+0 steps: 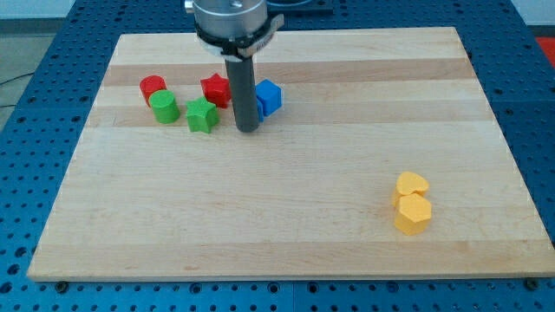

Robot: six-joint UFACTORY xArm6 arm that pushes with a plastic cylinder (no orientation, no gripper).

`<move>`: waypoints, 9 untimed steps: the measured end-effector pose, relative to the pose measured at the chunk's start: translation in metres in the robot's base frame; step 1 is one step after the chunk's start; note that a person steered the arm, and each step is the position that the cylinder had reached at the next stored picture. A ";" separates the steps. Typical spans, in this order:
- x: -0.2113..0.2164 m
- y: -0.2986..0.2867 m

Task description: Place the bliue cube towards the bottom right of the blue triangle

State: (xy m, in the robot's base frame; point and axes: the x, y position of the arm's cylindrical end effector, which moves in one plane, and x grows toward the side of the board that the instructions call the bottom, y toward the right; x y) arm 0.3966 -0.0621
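Note:
The blue cube (269, 96) sits near the view's top, centre-left, on the wooden board (312, 191). My tip (247, 130) rests on the board just to the lower left of the cube. The dark rod rises in front of the cube's left edge and hides it. A red star (214, 89) lies just left of the rod. A sliver of blue shows at the rod's right side, just in front of the cube; whether it belongs to a blue triangle hidden behind the rod I cannot tell.
A green star (201, 114), a green cylinder (163, 107) and a red cylinder (153, 86) cluster left of the rod. A yellow heart (411, 184) and a yellow hexagon (413, 214) touch each other at the lower right.

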 end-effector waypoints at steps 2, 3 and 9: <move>-0.064 0.000; -0.096 0.000; -0.118 -0.039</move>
State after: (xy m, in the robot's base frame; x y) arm 0.2786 -0.1010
